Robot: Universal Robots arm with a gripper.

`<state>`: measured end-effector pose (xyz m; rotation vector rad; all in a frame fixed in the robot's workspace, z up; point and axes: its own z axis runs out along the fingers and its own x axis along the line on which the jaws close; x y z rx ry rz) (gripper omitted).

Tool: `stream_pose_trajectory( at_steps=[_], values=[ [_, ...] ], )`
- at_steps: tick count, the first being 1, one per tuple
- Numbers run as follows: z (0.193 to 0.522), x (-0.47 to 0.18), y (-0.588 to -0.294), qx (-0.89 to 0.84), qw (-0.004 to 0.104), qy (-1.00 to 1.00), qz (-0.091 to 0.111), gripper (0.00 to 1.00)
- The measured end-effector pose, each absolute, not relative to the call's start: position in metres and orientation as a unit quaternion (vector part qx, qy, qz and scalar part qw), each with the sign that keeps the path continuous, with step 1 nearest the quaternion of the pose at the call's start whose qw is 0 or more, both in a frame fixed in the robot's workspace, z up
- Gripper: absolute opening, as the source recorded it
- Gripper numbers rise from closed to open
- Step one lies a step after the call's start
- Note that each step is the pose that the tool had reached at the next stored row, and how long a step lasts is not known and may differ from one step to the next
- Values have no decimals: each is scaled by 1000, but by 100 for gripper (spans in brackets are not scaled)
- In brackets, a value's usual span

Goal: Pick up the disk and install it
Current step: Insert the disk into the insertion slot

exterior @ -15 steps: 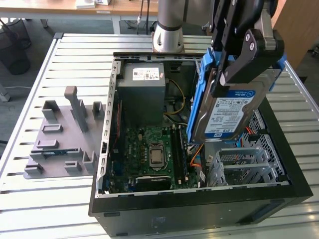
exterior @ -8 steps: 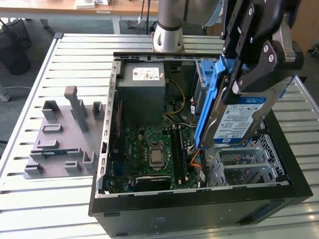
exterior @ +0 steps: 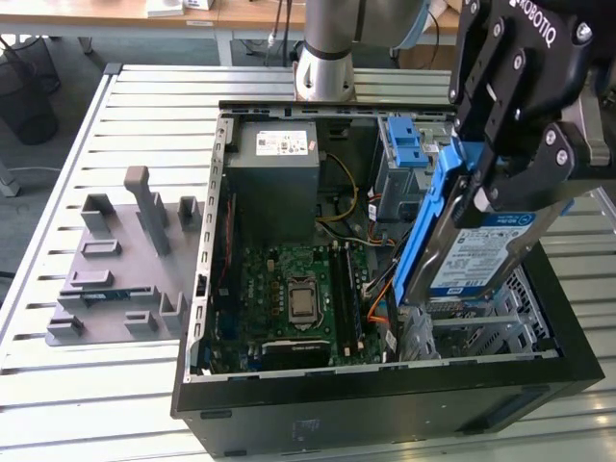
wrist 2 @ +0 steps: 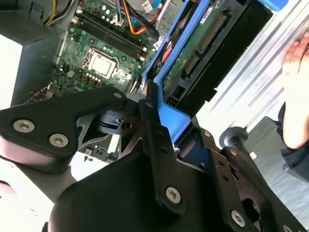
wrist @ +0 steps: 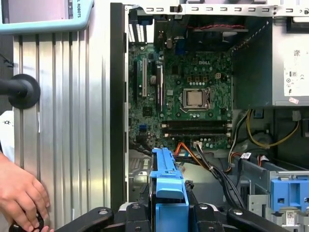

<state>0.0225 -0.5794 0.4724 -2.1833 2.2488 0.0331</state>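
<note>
Exterior view showed the gripper (exterior: 508,192) clamped on the disk (exterior: 474,252), which was held tilted on edge above the cage (exterior: 500,322). I judged it best done by squaring the disk to the cage, clear of the cables (exterior: 378,292).

I saw the case (exterior: 385,409) lying open on the desk (exterior: 58,404), with the arm base (exterior: 322,67) behind it. A fixture (exterior: 106,279) sat on the desk to the exterior view's left of the case. Inside, the motherboard (exterior: 298,289) lay on the case floor with the power supply (exterior: 274,178) behind it. The latch (exterior: 404,144) and cage (exterior: 481,327) stood to the exterior view's right. The disk (exterior: 481,260) hung tilted above the cage, clamped between the fingers (exterior: 500,106). A hand (wrist: 19,193) was over the desk, outside the case wall.
</note>
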Motion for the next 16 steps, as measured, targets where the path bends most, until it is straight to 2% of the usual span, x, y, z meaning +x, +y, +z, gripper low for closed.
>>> stream_pose_trajectory(
  at_steps=[16],
  values=[
    [467,47,-582,-697,3,717,11,36]
  ],
)
